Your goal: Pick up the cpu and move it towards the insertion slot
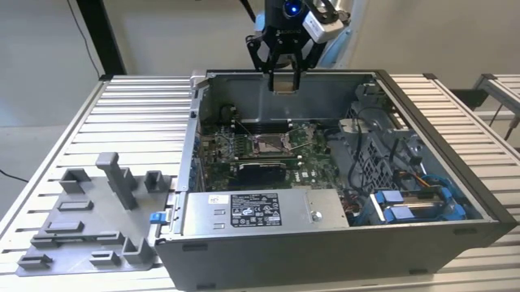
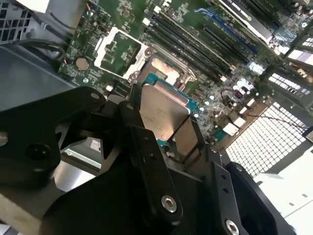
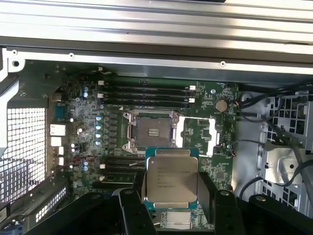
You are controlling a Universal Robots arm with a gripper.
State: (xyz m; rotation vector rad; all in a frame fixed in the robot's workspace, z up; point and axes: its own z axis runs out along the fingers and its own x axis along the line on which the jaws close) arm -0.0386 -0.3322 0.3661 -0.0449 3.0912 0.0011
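The cpu (image 3: 171,176) is up in the air, pinched by its edges between the black fingers (image 2: 149,161) of the tool (image 1: 284,85), silvery face showing in both wrist views. The tool is clamped on it, hanging high above the open computer case (image 1: 325,243), over the motherboard. Down on the green motherboard (image 1: 313,164), the insertion slot (image 3: 152,131) lies open, metal frame gleaming; in the exterior view it sits at about six o'clock from the chip, well apart. Off at eight o'clock, on the ribbed table (image 1: 130,115), there's the grey fixture plate (image 1: 81,225).
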